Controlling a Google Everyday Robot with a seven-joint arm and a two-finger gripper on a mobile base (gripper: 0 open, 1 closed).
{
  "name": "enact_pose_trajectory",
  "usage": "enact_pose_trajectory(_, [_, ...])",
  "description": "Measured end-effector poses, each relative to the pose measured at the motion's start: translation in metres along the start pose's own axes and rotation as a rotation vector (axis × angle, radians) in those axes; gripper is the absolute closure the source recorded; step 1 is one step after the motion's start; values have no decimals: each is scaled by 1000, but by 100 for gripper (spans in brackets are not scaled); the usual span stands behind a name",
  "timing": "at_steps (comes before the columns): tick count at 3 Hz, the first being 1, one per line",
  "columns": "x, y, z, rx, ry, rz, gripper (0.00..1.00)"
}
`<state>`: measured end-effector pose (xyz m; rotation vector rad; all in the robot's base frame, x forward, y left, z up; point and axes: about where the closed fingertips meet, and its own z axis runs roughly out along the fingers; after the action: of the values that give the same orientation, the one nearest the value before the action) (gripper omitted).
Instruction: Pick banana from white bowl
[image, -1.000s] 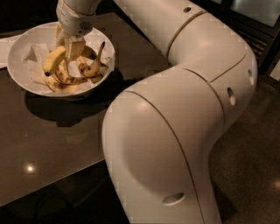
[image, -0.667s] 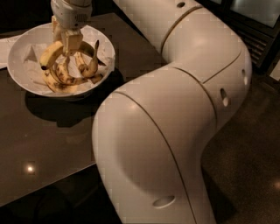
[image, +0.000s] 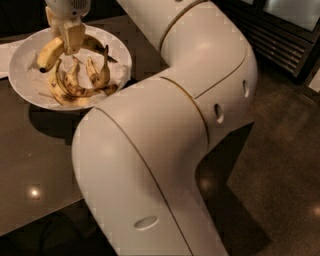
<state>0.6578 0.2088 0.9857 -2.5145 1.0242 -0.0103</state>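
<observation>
At top left, the end effector (image: 67, 34) is clamped on the banana (image: 50, 53), which it holds crosswise over the bowl (image: 19, 75). Spotted bananas (image: 75, 86) lie in the bowl, which stands on the dark worktop (image: 37, 162). The white arm (image: 165, 125) fills the foreground.

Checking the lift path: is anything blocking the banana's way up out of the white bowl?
Nothing visible does. The gripper, over the white bowl, has its jaws closed on the banana. The brown-spotted bananas lie below it in the bowl, and only the arm is above.
</observation>
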Motion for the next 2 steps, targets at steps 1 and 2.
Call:
enact_pose_trajectory(1, [-3,-8,-4,-13,31,-34,100])
enact_pose_trajectory(2, [-2,-14,-17,-20,80,-66,100])
